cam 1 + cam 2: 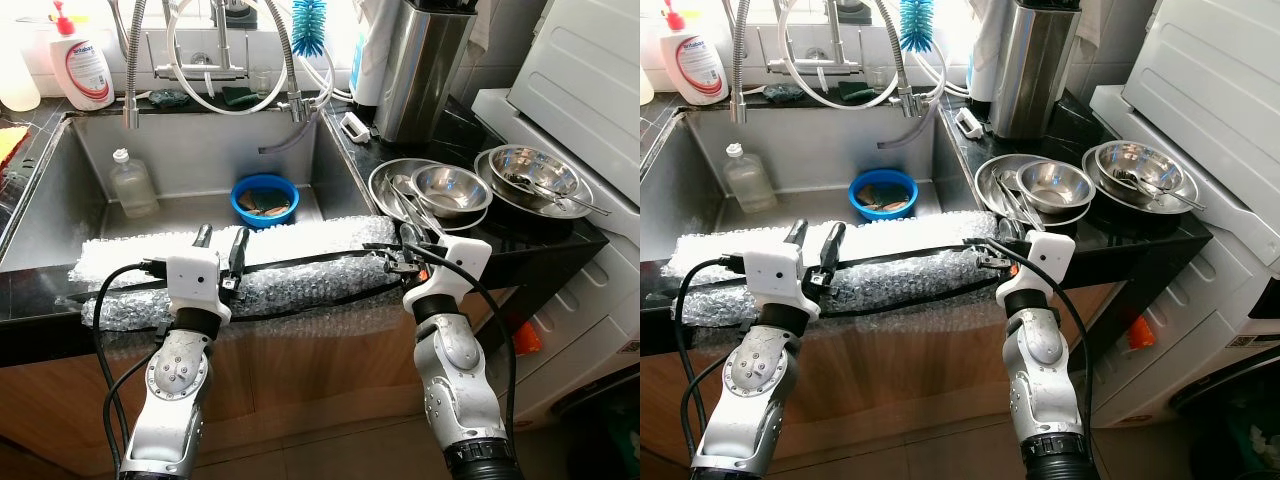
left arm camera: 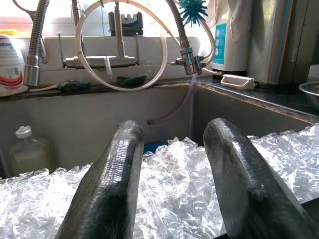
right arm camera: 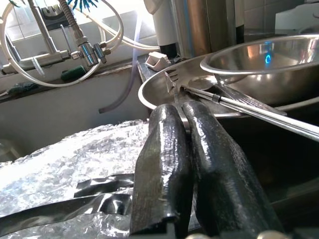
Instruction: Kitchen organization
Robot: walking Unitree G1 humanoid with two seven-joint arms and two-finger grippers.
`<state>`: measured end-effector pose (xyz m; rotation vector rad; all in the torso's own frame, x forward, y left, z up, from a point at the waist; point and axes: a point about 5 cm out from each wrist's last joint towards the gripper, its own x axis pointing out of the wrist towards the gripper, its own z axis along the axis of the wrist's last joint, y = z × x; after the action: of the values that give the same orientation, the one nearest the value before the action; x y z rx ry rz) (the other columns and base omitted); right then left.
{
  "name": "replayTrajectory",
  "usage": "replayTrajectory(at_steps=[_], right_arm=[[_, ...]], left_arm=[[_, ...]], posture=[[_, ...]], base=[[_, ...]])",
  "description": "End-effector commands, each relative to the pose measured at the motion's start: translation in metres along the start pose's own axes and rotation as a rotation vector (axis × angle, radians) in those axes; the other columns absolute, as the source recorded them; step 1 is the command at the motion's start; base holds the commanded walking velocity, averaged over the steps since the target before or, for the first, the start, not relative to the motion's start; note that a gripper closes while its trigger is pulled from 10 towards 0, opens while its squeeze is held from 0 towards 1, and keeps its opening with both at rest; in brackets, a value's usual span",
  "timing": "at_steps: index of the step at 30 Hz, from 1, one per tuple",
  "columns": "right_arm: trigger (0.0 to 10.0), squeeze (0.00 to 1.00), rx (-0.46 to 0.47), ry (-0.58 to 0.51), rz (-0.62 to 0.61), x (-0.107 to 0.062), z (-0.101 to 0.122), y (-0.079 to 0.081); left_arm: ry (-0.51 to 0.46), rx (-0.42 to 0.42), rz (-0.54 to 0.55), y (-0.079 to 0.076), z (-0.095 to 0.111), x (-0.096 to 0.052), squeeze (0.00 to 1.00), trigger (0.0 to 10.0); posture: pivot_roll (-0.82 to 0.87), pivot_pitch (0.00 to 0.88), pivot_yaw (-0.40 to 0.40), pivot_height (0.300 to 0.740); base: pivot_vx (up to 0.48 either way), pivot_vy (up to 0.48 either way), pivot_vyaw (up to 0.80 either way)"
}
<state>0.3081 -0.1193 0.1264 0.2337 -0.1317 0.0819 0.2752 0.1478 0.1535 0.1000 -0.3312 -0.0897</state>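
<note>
A roll of bubble wrap (image 1: pixel 300 250) lies along the front edge of the sink (image 1: pixel 200 150), with a black strip (image 1: pixel 320 275) running across it. My left gripper (image 1: pixel 221 238) hovers just over the wrap's left half, its fingers (image 2: pixel 114 169) open with nothing between them. My right gripper (image 1: pixel 405 240) is at the wrap's right end, against the near rim of a steel plate (image 1: pixel 383 178). Its fingers (image 3: pixel 167 144) are shut, with the thin neck of a fork (image 3: pixel 172 77) pinched between the tips. Long metal tongs (image 1: pixel 400 200) lie in the plate.
A steel bowl (image 1: pixel 452 188) sits on the plate, and a larger bowl (image 1: pixel 530 170) with a spoon stands to its right. In the sink are a blue bowl (image 1: pixel 265 200) and a plastic bottle (image 1: pixel 132 185). A steel canister (image 1: pixel 420 65) and a washing machine (image 1: pixel 590 90) stand behind and right.
</note>
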Motion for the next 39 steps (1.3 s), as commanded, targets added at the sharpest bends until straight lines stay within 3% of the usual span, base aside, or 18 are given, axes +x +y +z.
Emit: replayTrajectory(at_steps=[1,5,7,8,9,16,19,21,22,23,24,25,26,27,32,35,37,39], right_arm=[[0.0,0.00,-0.049,-0.056,0.021,0.003,0.010,0.001],[0.0,0.00,-0.100,-0.116,0.067,0.005,0.022,0.009],[1.3,0.00,-0.104,-0.141,0.078,0.007,0.029,0.013],[1.3,0.00,-0.104,-0.145,0.081,0.008,0.030,0.013],[10.0,0.00,-0.098,-0.179,0.088,0.011,0.040,0.015],[10.0,0.00,-0.010,-0.237,0.129,0.022,0.061,0.016],[10.0,0.00,0.048,-0.229,0.127,0.024,0.061,0.012],[10.0,0.00,0.103,-0.221,0.144,0.025,0.061,0.012],[10.0,0.00,0.139,-0.209,0.162,0.025,0.060,0.013],[10.0,0.00,0.185,-0.191,0.181,0.025,0.057,0.014],[10.0,0.00,0.185,-0.191,0.181,0.025,0.057,0.014],[10.0,0.00,0.301,-0.166,0.217,0.023,0.053,0.016],[10.0,0.00,0.361,-0.158,0.237,0.021,0.051,0.017],[10.0,0.00,0.361,-0.158,0.237,0.021,0.051,0.017],[10.0,0.00,0.621,-0.128,0.304,0.014,0.044,0.019],[10.0,0.00,0.665,-0.115,0.322,0.012,0.042,0.021],[10.0,0.00,0.774,-0.099,0.380,0.007,0.040,0.024],[10.0,0.00,0.828,-0.095,0.406,0.005,0.040,0.026]], left_arm=[[-0.007,0.008,-0.004,-0.002,0.001,0.000,0.00,10.0],[-0.013,0.007,-0.002,-0.002,0.002,0.002,0.00,10.0],[-0.022,0.009,-0.001,-0.002,0.005,0.004,0.00,10.0],[-0.023,0.010,0.000,-0.002,0.005,0.004,0.00,10.0],[-0.057,0.011,0.003,-0.001,0.014,0.011,0.00,10.0],[-0.186,0.016,-0.021,0.003,0.056,0.037,0.00,10.0],[-0.212,-0.027,-0.019,0.005,0.068,0.044,0.00,10.0],[-0.178,-0.111,-0.029,0.005,0.068,0.048,0.00,10.0],[-0.156,-0.186,-0.036,0.004,0.066,0.049,0.00,10.0],[-0.130,-0.311,-0.014,0.005,0.062,0.049,0.00,10.0],[-0.130,-0.311,-0.014,0.005,0.062,0.049,0.00,10.0],[-0.087,-0.425,0.003,0.007,0.054,0.048,0.00,10.0],[-0.065,-0.488,-0.003,0.006,0.051,0.047,0.00,10.0],[-0.065,-0.488,-0.003,0.006,0.051,0.047,0.00,10.0],[-0.054,-0.723,-0.059,0.001,0.053,0.043,0.00,10.0],[-0.052,-0.770,-0.096,-0.002,0.055,0.043,0.00,10.0],[-0.040,-0.845,-0.146,-0.004,0.058,0.040,0.00,10.0],[-0.036,-0.860,-0.165,-0.005,0.059,0.040,0.00,10.0]], posture=[[0.03,0.000,-0.098,0.740],[0.02,0.000,-0.098,0.740],[0.02,0.000,-0.097,0.740],[0.02,0.000,-0.097,0.740],[0.02,0.000,-0.096,0.740],[0.02,0.000,-0.093,0.740],[0.03,0.000,-0.093,0.740],[0.03,0.000,-0.090,0.740],[0.02,0.000,-0.090,0.740],[0.02,0.000,-0.086,0.740],[0.02,0.000,-0.086,0.740],[0.02,0.000,-0.084,0.740],[0.02,0.000,-0.082,0.740],[0.02,0.000,-0.082,0.740],[0.03,0.000,-0.078,0.740],[0.03,0.000,-0.078,0.740],[0.03,0.000,-0.074,0.740],[0.03,0.000,-0.074,0.740]], base=[[0.000,0.000,0.00],[0.000,0.000,0.00],[0.000,0.000,0.00],[0.000,0.000,0.00],[0.000,0.000,0.00],[0.000,0.000,0.00],[0.000,0.000,0.00],[0.000,0.000,0.00],[0.000,0.000,0.00],[0.000,0.000,0.00],[0.000,0.000,0.00],[0.000,0.000,0.00],[0.000,0.000,0.00],[0.000,0.000,0.00],[0.000,0.000,0.00],[0.000,0.000,0.00],[0.000,0.000,0.00],[0.000,0.000,0.00]])
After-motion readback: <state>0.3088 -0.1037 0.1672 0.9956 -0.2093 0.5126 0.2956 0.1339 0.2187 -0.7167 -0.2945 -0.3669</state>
